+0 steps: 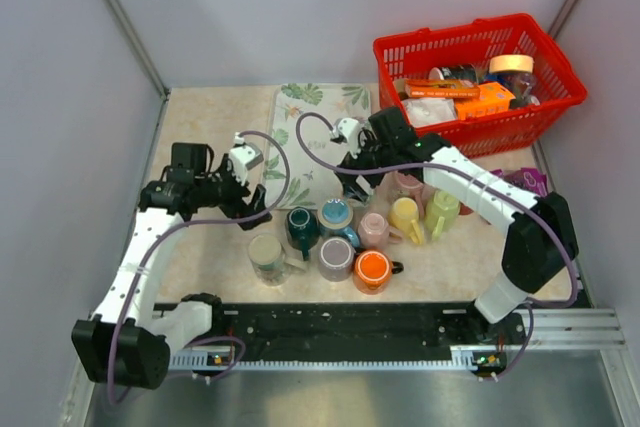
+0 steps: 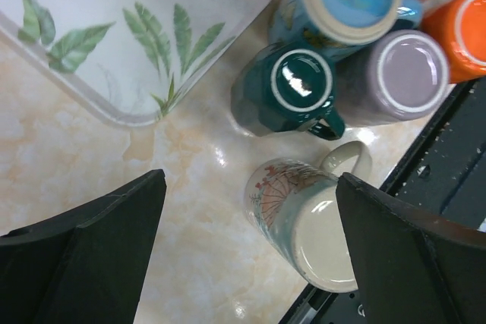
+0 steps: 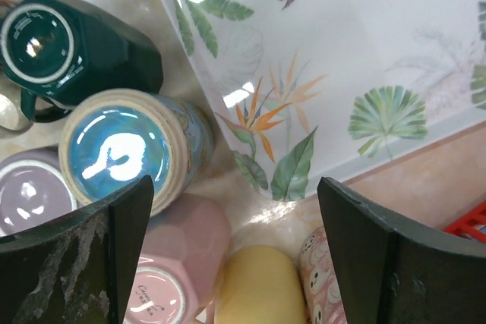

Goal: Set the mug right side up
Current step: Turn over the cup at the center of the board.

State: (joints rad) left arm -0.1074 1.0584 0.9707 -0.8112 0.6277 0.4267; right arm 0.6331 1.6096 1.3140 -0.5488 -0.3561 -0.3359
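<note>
So we're looking at the reach-in step here; nothing is being gripped yet. The left hand [image 2: 250,184] is hanging wide open with nothing between its fingers. Right below it, sitting partly under one finger, is the cream mug [image 2: 304,221]. It's standing bottom-up on the tabletop [image 2: 76,187]. Its handle is pointing away from the hand toward the dark green mug [image 2: 292,85], and the two handles are sitting really near each other; we can't tell whether they're touching. A purple mug [image 2: 406,73] is standing just past that, also bottom-up.

The right hand [image 3: 235,181] is spread open too, and empty. It's hovering over the far side of the bunch, with a blue mug [image 3: 114,149] under one finger, a pink mug [image 3: 178,263] and a yellow mug [image 3: 258,286] below the gap, and the leafy tray [image 3: 364,51] lying under the rest of it. Everything under there is showing its base as well, so honestly we're not sure which arm is going first.

We're thinking the next move is sliding whichever hand it is sideways so a mug is centred between the fingers, then coming down and closing on its body. After that it's a lift clear of the neighbours, a half roll of the wrist, and setting the mug back down on its base. The crowding is what we're worrying about.
</note>
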